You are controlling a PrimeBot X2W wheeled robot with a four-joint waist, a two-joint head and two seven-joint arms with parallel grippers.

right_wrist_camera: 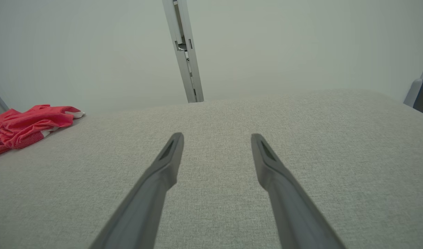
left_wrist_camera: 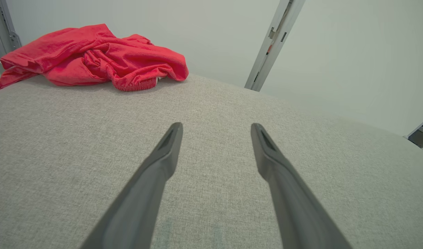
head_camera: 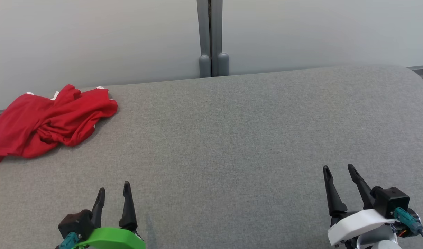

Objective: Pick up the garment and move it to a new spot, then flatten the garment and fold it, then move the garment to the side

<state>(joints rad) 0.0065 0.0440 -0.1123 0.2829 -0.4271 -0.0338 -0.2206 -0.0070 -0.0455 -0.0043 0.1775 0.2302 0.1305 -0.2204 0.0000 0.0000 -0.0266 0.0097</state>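
While the garment (head_camera: 52,121) lies crumpled in a red heap at the far left of the grey fabric surface (head_camera: 232,138), both grippers sit low at the near edge with their long dark fingers pointing away from the robot. The left gripper (head_camera: 114,186), on a green housing (head_camera: 111,239), stands at the lower left of the head view; its jaws are parted by a moderate gap, they hold nothing, and bare grey cloth shows between them. The right gripper (head_camera: 338,167), on a white housing (head_camera: 360,223), stands at the lower right, its jaws spread about as wide and likewise holding nothing. Both are well apart from the garment, the left one nearer to it than the right. The garment is bunched and twisted, with folds running across it and a little white trim showing along its far side; part of it trails off past the left edge of the head view. It rests close to the back edge of the surface, near the pale wall (head_camera: 93,34) behind. In the left wrist view it lies ahead and to the left of the fingers; in the right wrist view it sits at the far left edge. A grey post (head_camera: 210,34) rises against the wall behind the middle of the surface.
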